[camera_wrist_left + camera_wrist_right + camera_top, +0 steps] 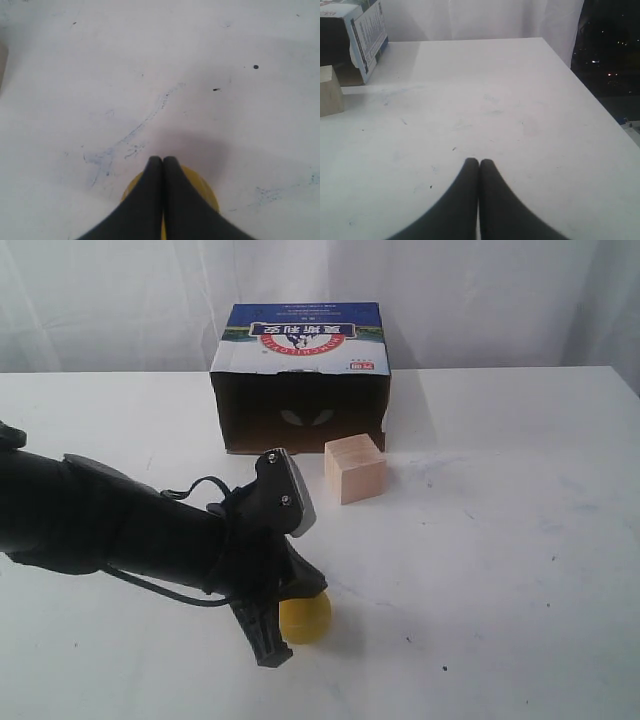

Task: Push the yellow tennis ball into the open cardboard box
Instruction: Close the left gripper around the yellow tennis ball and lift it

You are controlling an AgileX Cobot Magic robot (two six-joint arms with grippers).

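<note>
The yellow tennis ball [306,619] lies on the white table near its front edge, well short of the open cardboard box [300,380]. The box stands at the back with its dark opening facing the front. My left gripper [270,652] is shut and empty, its fingers just above the ball. In the left wrist view the shut left gripper [162,160] covers most of the ball [206,194]. My right gripper [479,161] is shut on nothing above bare table. It does not show in the exterior view.
A pale wooden cube [355,470] sits just in front of the box's right corner; the right wrist view also shows this cube [330,91] and the box [362,32]. The white table [500,540] ends at an edge on the right [590,95].
</note>
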